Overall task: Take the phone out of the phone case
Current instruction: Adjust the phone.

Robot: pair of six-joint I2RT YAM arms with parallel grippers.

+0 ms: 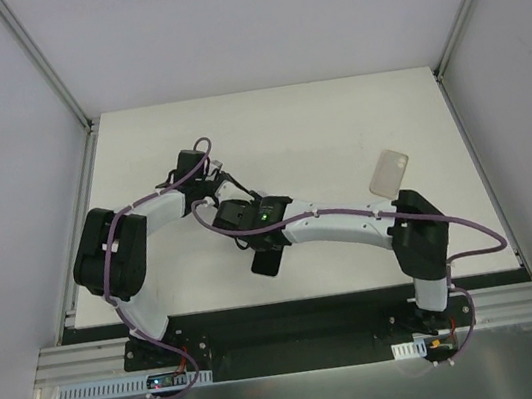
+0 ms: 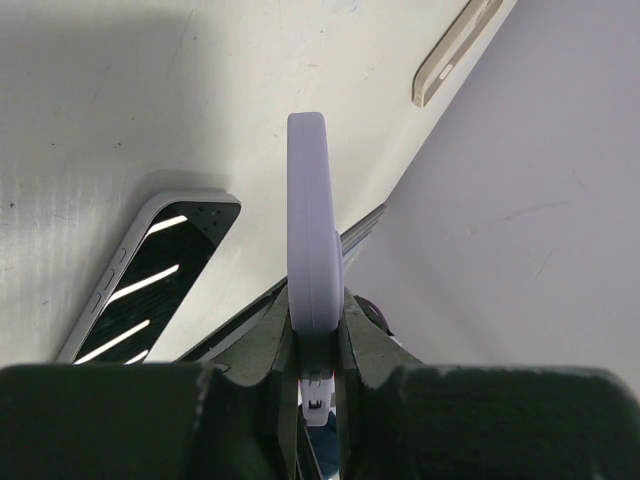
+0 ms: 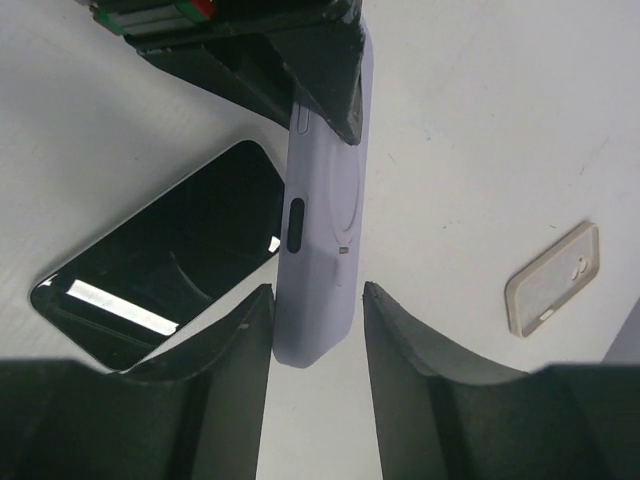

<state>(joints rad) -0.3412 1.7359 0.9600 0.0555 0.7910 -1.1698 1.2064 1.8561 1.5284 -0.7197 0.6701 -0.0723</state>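
Note:
My left gripper (image 2: 315,310) is shut on the end of a lavender phone case (image 2: 313,230) and holds it edge-up above the table. In the right wrist view the case (image 3: 325,220) hangs down from the left gripper (image 3: 300,60), its back with the ring mark facing right. My right gripper (image 3: 318,300) is open, and its fingers straddle the case's free end; the left finger (image 3: 235,340) almost touches it. A black-screened phone (image 3: 165,265) lies flat on the table beside the case, also in the left wrist view (image 2: 150,285) and the top view (image 1: 268,260).
A second, translucent beige case (image 1: 389,173) lies on the table at the right, also seen in the right wrist view (image 3: 553,280) and the left wrist view (image 2: 455,50). The two arms meet over the table's middle (image 1: 236,204). White walls enclose the table.

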